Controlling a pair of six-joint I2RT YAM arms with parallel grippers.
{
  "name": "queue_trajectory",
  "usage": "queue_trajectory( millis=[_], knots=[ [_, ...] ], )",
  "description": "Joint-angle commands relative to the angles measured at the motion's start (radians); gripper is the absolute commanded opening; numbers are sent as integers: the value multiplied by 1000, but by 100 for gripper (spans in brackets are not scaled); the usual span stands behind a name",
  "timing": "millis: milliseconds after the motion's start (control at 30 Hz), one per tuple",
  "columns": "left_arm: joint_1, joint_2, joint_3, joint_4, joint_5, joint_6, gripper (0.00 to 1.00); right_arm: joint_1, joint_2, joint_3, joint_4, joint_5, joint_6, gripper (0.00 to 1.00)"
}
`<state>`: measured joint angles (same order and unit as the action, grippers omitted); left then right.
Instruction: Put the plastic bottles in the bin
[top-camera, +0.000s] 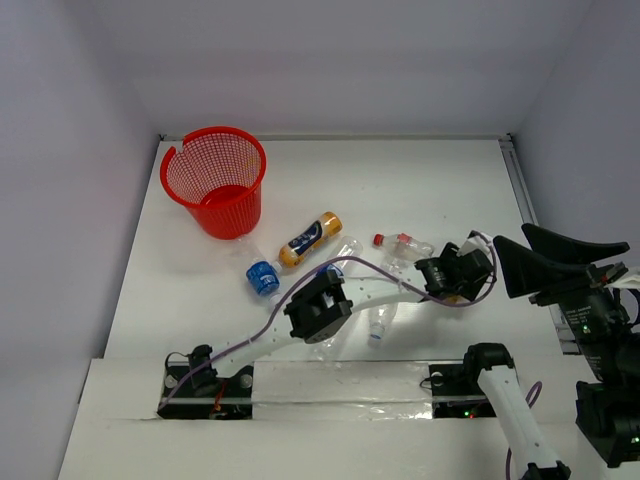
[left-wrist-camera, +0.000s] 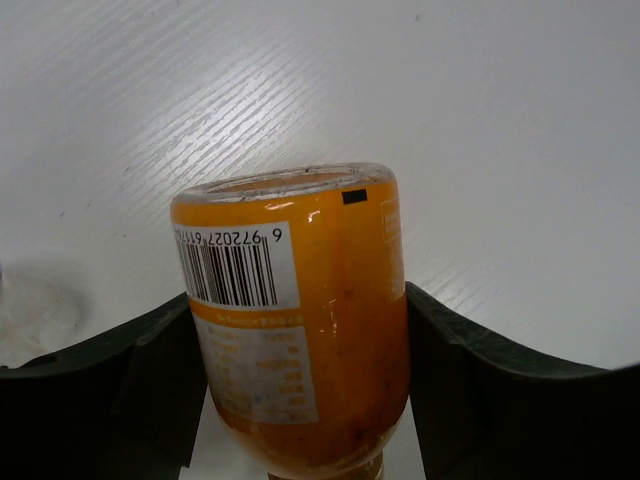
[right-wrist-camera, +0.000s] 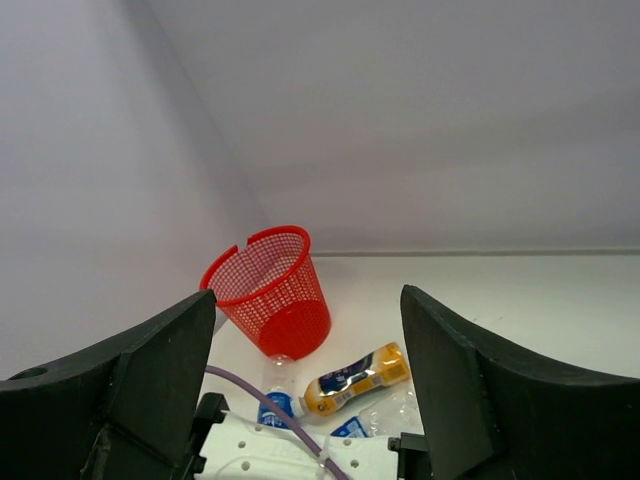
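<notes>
My left gripper (top-camera: 462, 268) is shut on the stubby orange bottle (left-wrist-camera: 300, 330), which lies with its barcode label up over the white table at the right. My right gripper (top-camera: 512, 245) is open and empty, raised at the right; its wrist view (right-wrist-camera: 308, 295) looks towards the red mesh bin (top-camera: 215, 180). The bin stands at the back left and also shows in the right wrist view (right-wrist-camera: 270, 290). An orange-and-blue labelled bottle (top-camera: 310, 240), a blue-labelled bottle (top-camera: 263, 277), a clear bottle with a red cap (top-camera: 400, 243) and a clear bottle (top-camera: 378, 325) lie on the table.
The left arm (top-camera: 320, 305) with its purple cable stretches across the bottles in the middle. Another clear bottle (top-camera: 346, 250) lies beside the orange-and-blue one. White walls close the table at the back and both sides.
</notes>
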<state>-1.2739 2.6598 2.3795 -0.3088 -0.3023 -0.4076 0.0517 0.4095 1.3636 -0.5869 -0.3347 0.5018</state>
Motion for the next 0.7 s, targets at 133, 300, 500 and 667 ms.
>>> queue_trajectory(
  millis=[133,300,500,667],
  knots=[
    [-7,-136,-110,170,17,30,53,-9,15,0,62,-23,20,77],
    [-16,-337,-249,292,25,64,52,-9,23,15,61,-21,18,66],
    [-16,-636,-469,456,-12,108,50,-9,44,103,42,13,11,51],
    [-7,-920,-699,568,-72,144,49,-9,58,68,67,-72,41,47]
  ],
)
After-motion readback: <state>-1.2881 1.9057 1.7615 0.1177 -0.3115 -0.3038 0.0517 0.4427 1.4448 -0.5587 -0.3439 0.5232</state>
